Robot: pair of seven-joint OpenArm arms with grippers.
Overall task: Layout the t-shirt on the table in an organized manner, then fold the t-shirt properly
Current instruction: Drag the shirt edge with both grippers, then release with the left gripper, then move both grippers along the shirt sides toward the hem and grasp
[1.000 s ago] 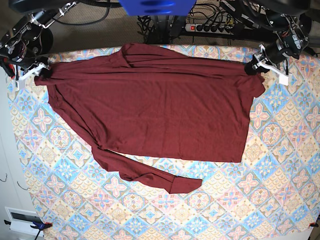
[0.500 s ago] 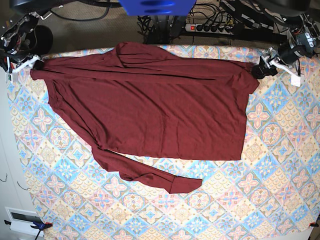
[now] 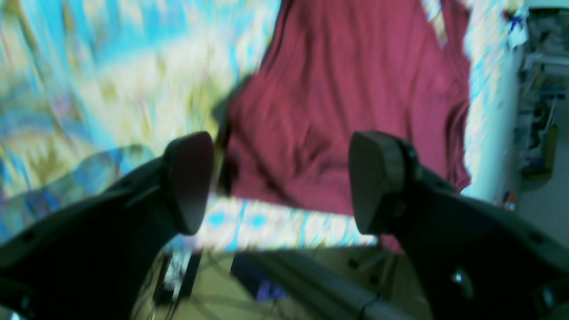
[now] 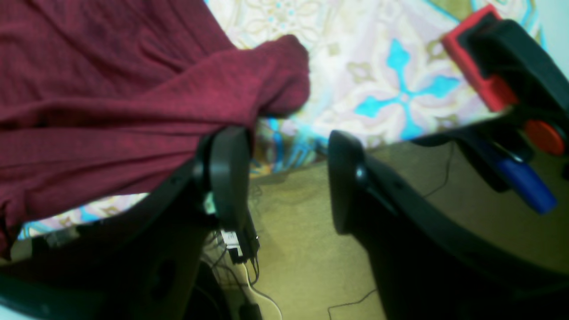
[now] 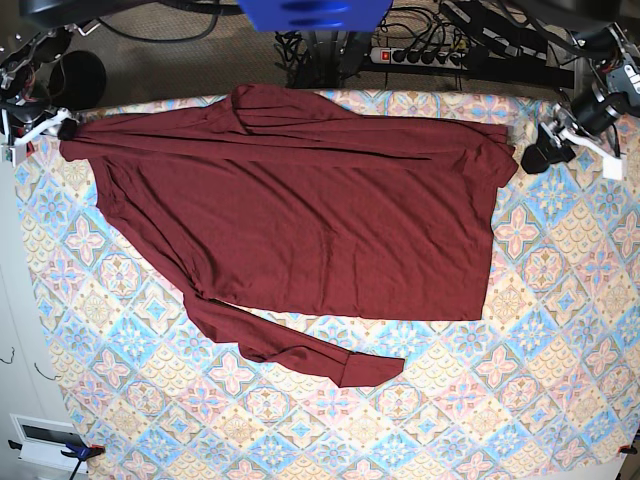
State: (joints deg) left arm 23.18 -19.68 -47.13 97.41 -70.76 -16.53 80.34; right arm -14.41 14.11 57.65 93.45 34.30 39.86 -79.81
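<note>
Maroon knit cloth, the t-shirt [image 5: 310, 210], lies spread flat over the far half of the counter [image 5: 560, 330], its body stretched between the far left and far right corners as the base camera sees them. One long sleeve runs out along the near side of the garment and ends in a cuff near the counter's middle.

At the far right corner in the base view, the left gripper [image 5: 548, 150] sits just beside the shirt's corner, apart from the fabric. In the left wrist view its fingers [image 3: 189, 180] are spread wide and grasp nothing, with the shirt lying beyond them.

At the far left corner, the right gripper [image 5: 62, 124] sits at the shirt's other corner. In the right wrist view its fingers [image 4: 226, 175] are released; a fold of cloth drapes over the outside of one of them, not pinched between the two.
</note>
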